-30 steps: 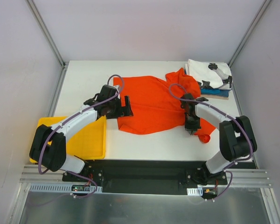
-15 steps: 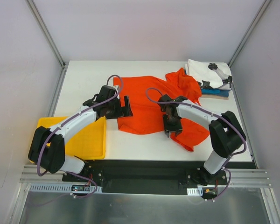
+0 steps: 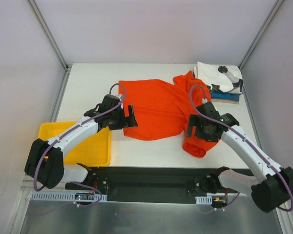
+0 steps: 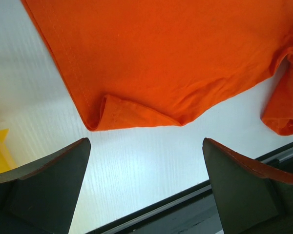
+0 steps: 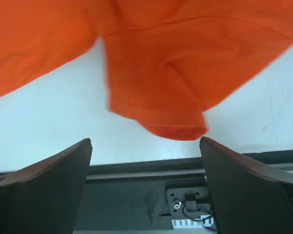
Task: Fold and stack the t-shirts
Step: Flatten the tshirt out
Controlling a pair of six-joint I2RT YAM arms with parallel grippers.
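While both grippers hang over the table, I see the right gripper (image 3: pixel 199 130) spread wide with nothing between its fingers; in its wrist view the two dark fingers (image 5: pixel 44 187) frame bare white table and the folded-over near edge of the plain bright orange-red short-sleeved cloth t-shirt (image 3: pixel 161 108). That gripper sits over the shirt's right side, just above a bunched lump of cloth at the near right.

Left gripper (image 3: pixel 129 117) also spread wide, holding nothing. It hovers at the shirt's left near corner; in the left wrist view I see a small flap of hem turned over at that corner, fingers (image 4: pixel 46 187) apart from the cloth.

Orange shirt lies mostly flat across the middle of the white table (image 3: pixel 88 87), collar end bunched toward the far right.

At the far right corner I see a folded white cloth t-shirt with black marks (image 3: pixel 217 75) resting on top of a teal-blue folded t-shirt (image 3: pixel 227 96), only the blue's near edge showing. Orange shirt's far right bunch is just beside that pile; touching or not, I cannot tell.

Yellow plastic tray (image 3: pixel 95 146) sits at the near left edge, partly under the left arm.
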